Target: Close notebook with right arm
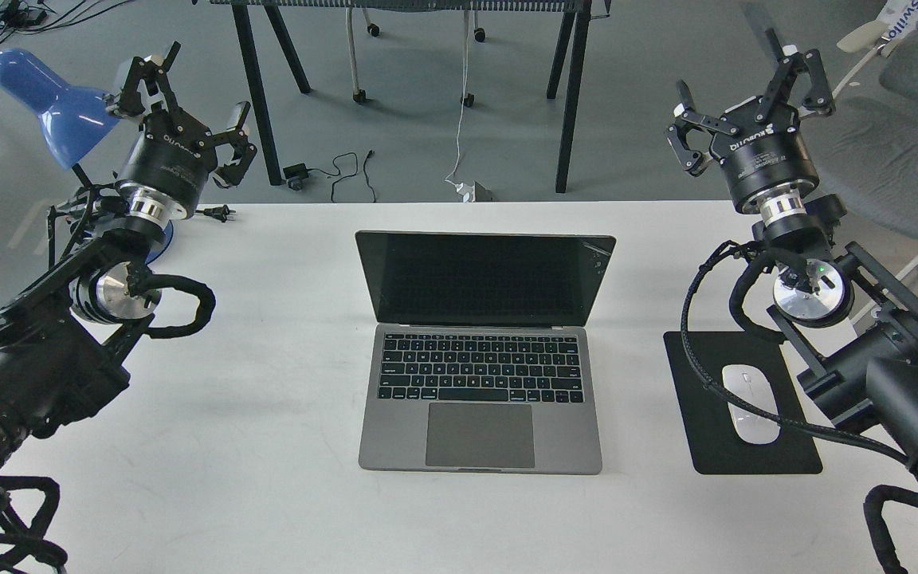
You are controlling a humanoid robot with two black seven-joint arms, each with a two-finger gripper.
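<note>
The notebook (481, 391) lies open in the middle of the white table, its dark screen (484, 279) upright and facing me, keyboard and trackpad towards the front edge. My right gripper (746, 92) is raised at the far right, well clear of the notebook, fingers spread open and empty. My left gripper (188, 100) is held high at the far left, likewise open and holding nothing. The right arm (849, 343) runs in from the lower right, over the mouse pad.
A black mouse pad (746, 454) with a white mouse (751, 402) lies right of the notebook, partly under my right arm. A blue desk lamp (49, 100) stands behind my left gripper. Past the table's far edge are floor cables, a dark table's legs and a grey chair (905, 135).
</note>
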